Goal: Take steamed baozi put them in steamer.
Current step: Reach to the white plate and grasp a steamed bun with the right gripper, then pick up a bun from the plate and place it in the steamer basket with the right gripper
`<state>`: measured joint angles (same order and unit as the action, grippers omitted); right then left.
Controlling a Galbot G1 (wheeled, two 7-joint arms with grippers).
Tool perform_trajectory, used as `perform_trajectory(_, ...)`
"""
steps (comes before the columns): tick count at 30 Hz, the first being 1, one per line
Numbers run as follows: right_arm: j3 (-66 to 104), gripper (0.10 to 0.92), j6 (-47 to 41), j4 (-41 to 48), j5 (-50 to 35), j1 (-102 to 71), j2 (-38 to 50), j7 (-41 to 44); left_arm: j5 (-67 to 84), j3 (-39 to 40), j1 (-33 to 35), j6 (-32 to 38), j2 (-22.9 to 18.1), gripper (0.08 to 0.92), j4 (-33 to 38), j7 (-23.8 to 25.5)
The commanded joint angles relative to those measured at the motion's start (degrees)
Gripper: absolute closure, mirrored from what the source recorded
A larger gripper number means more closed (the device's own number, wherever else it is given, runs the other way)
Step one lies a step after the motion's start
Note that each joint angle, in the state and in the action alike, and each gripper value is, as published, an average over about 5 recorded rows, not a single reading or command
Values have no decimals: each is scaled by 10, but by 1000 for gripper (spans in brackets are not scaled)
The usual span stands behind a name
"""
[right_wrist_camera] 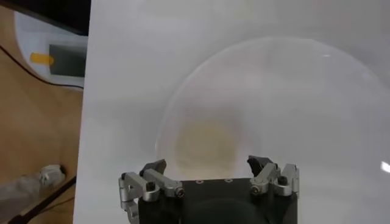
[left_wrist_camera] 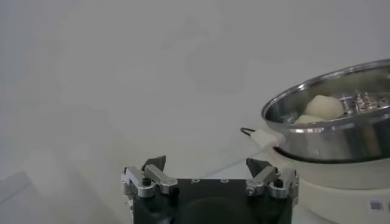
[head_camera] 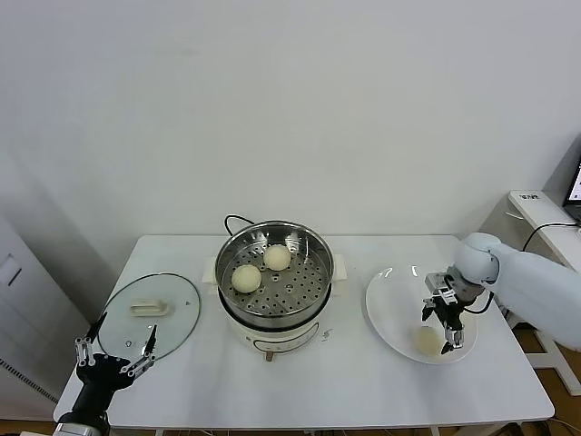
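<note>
- Done: two steamed baozi (head_camera: pixel 246 277) lie in the steamer (head_camera: pixel 313 282).
- Left: one baozi (head_camera: pixel 426 339) visible on the plate (head_camera: pixel 386 313).
- Right end effector (head_camera: pixel 445 329): wide, empty, over it.
- Left end effector (head_camera: pixel 115 354): wide, idle beside the lid (head_camera: pixel 172 318).

In my right wrist view the baozi (right_wrist_camera: pixel 206 141) beyond the right gripper's (right_wrist_camera: pixel 207 167) spread fingers (right_wrist_camera: pixel 153 168) is only a pale yellowish blur; I can't make out its outline or whether a fingertip touches it. The plate (right_wrist_camera: pixel 341 79) runs off the frame there. In my left wrist view the steamer (left_wrist_camera: pixel 341 131) beside the left gripper's (left_wrist_camera: pixel 207 165) fingers is cut off by the edge, its buns (left_wrist_camera: pixel 324 106) half hidden behind the rim.
</note>
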<state>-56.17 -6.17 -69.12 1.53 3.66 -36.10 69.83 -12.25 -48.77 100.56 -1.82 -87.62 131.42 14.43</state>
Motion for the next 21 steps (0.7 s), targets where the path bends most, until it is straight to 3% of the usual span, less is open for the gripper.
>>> perform_trajectory(1, 19, 215, 8, 16, 16, -35, -11, -24, -1, 0, 2, 1, 0, 177, 0, 0)
perform_trajectory(13, 1, 505, 7, 10, 2, -4, -9, -28, 1, -3, 3, 3, 0, 177, 0, 0)
perform_trajectory(17, -54, 584, 10, 6, -44, 82, -9, -20, 2, -4, 2, 2, 2, 177, 3, 0)
perform_trajectory(21, -138, 600, 15, 35, -132, 238, -52, -8, 4, -5, -1, 2, 2, 177, 5, 0)
